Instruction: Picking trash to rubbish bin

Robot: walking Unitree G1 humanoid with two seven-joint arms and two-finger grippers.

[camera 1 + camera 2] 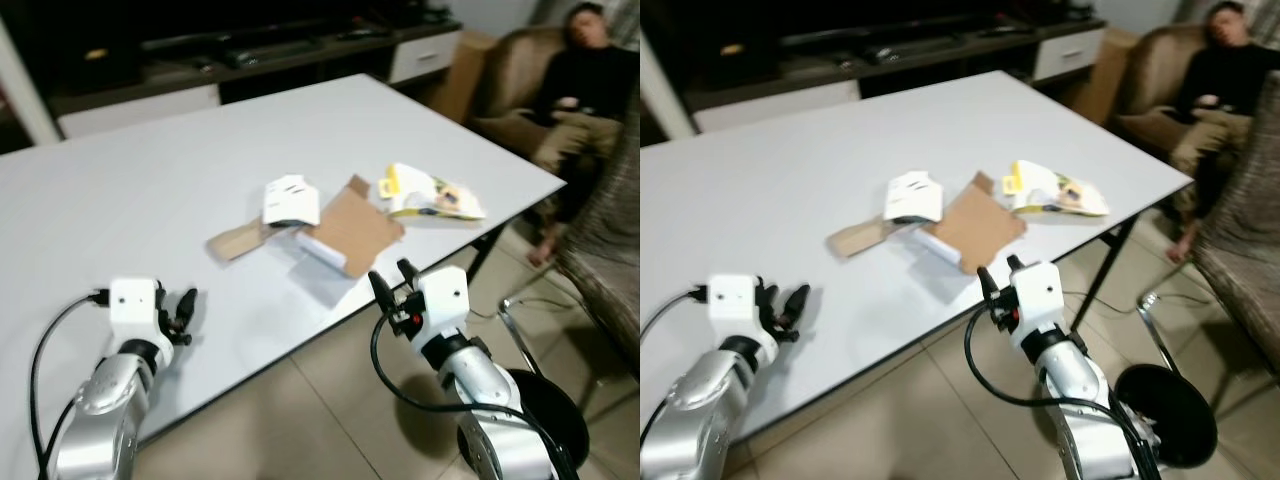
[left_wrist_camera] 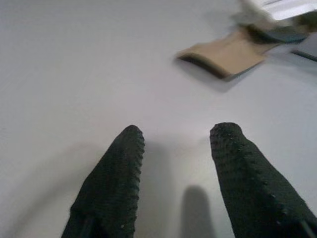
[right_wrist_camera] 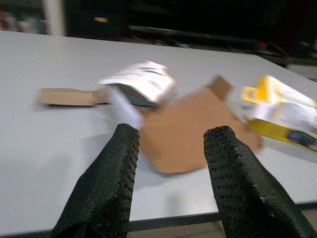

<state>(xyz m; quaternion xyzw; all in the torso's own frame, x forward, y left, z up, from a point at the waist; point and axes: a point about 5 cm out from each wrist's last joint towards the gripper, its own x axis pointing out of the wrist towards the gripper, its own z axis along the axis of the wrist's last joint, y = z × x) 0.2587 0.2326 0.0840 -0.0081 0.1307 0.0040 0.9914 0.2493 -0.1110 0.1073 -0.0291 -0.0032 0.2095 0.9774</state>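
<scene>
Person (image 1: 585, 75) on sofa (image 1: 510, 70) (beyond table (image 1: 150, 190)).

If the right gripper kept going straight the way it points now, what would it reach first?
Most likely the flat brown cardboard piece lying on the white table. The right gripper, open and empty, sits near the table's edge with the cardboard framed between its fingers. Height is hard to judge, so it might pass just over it.

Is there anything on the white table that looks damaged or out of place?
Yes. A torn-open cardboard box lies flattened on the table near its front edge, with a crumpled white carton on it and a crushed yellow packet beside it: loose trash.
</scene>
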